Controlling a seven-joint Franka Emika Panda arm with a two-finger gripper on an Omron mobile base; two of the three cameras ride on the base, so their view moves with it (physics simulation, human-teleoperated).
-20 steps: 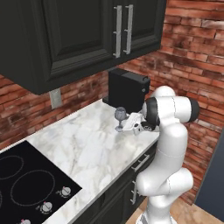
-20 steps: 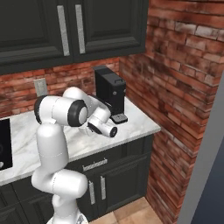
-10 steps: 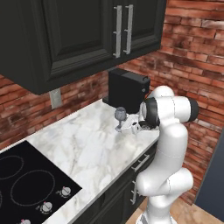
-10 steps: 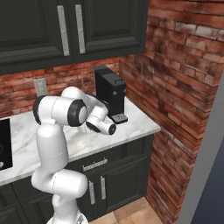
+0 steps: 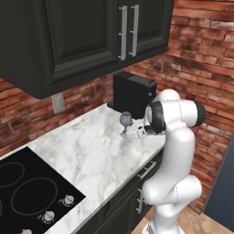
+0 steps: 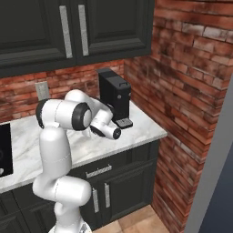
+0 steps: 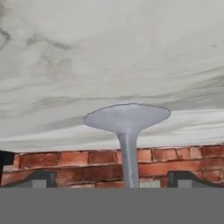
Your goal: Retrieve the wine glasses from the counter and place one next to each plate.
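Glass [image 5: 125, 119] stands upright on the counter [image 5: 87, 155], just in front of the black coffee machine [image 5: 133, 93] and well right of the cooktop [image 5: 27, 192]. Gripper [image 5: 129, 133] sits low by the glass's stem and foot with jaws spread fully wide, nothing gripped. In the hand view the stem [image 7: 127, 162] runs midway between the fingertips [image 7: 40, 178], neither touching it, with the foot [image 7: 127, 117] flat on the marble.
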